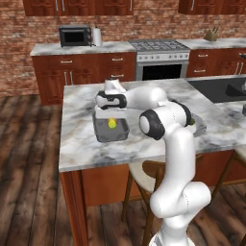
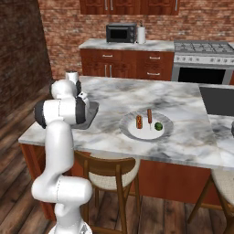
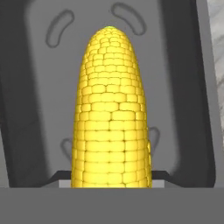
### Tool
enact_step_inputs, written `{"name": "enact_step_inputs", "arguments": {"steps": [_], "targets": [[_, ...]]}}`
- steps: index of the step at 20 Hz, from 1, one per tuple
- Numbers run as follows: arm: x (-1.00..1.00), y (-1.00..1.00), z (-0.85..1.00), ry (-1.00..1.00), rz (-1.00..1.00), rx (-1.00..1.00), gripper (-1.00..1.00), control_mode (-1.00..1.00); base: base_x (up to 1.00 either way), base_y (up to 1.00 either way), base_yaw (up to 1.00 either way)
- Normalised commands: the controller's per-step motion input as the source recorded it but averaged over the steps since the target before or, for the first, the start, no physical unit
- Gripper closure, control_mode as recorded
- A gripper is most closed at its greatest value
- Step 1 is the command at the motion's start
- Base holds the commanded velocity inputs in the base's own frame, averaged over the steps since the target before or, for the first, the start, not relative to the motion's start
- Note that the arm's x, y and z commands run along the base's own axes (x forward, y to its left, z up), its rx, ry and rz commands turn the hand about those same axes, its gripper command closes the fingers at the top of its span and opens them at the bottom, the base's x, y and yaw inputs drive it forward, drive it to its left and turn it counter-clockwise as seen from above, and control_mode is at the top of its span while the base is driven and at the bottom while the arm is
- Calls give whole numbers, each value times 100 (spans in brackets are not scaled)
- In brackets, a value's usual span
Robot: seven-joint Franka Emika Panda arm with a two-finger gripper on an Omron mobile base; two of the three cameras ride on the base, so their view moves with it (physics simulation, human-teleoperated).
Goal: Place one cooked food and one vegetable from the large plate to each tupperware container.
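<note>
Gripper (image 1: 111,115) clamped on a corn cob (image 3: 113,109), which is held roughly level over the grey tub (image 1: 111,130) on the marble counter (image 1: 81,144). Tub floor shows behind the cob in the hand view. Further along the counter, the plate (image 2: 137,133) carries two sausages (image 2: 149,116) and a green ball (image 2: 158,126).

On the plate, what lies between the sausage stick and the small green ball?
Nothing: in the right base view the sausage stick and the green ball are apart, with just bare white large plate between them.
</note>
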Motion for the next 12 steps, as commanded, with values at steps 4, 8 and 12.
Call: {"name": "enact_step_inputs", "arguments": {"steps": [4,8,12], "targets": [[28,3,-11,0,5,0,100,-100,0,0,0],[39,11,-1,-1,6,0,100,-100,0,0,0],[19,17,-14,0,3,0,100,-100,0,0,0]]}}
